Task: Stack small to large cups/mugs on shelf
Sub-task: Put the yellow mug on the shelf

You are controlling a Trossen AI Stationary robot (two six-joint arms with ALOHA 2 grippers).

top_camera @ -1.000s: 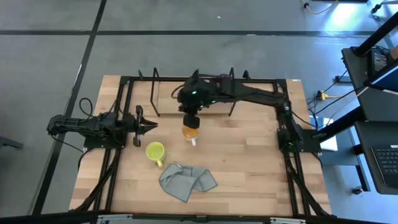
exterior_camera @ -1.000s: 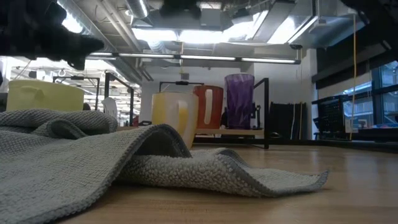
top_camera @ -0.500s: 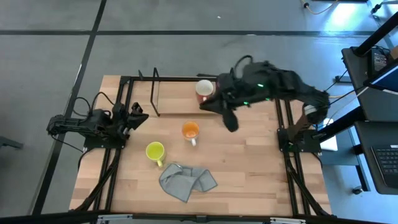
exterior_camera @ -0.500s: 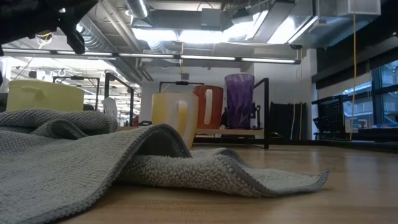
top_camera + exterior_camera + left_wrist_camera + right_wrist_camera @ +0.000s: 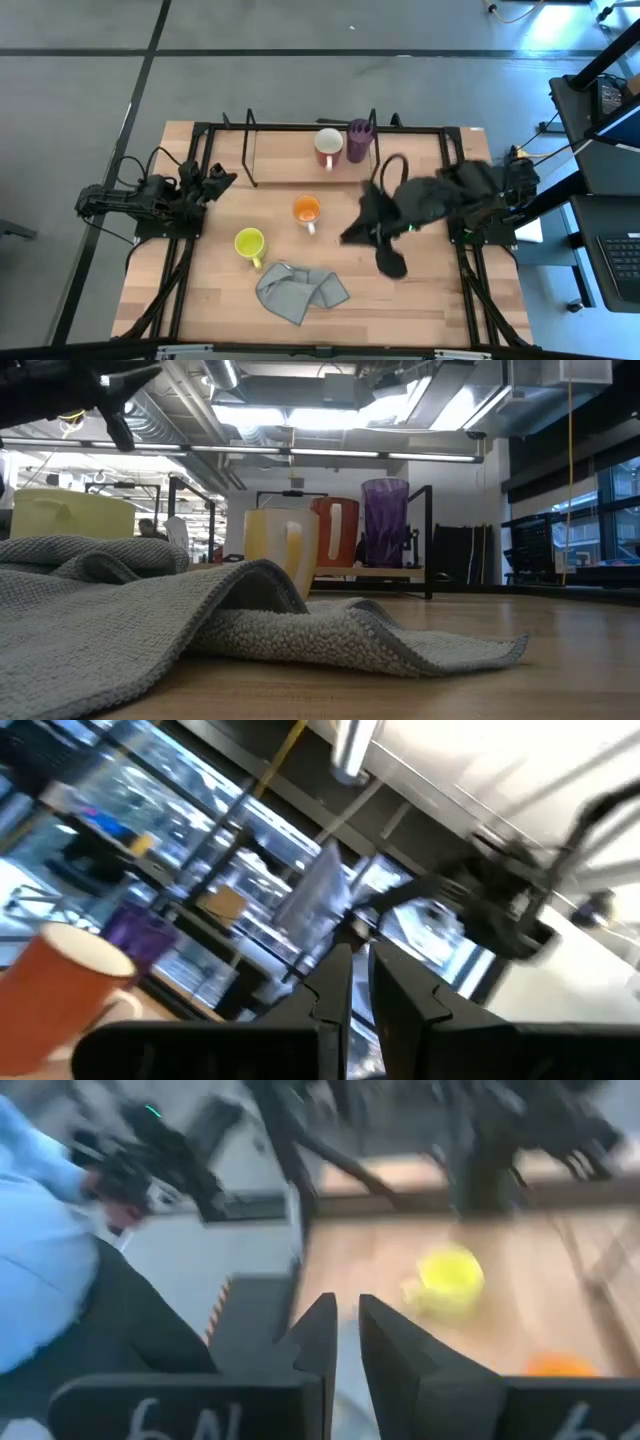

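Now: red mug and purple tumbler on shelf, far edge. Orange mug mid-table, handle toward near edge; right gripper, nearly closed and empty, just right of it. Left gripper, pinched empty, sits farther.

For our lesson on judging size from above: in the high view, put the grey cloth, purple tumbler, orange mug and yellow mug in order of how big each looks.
1. grey cloth, clearly the largest.
2. yellow mug, orange mug and purple tumbler: these look too alike from above to rank reliably; the tumbler's height hardly shows looking straight down.
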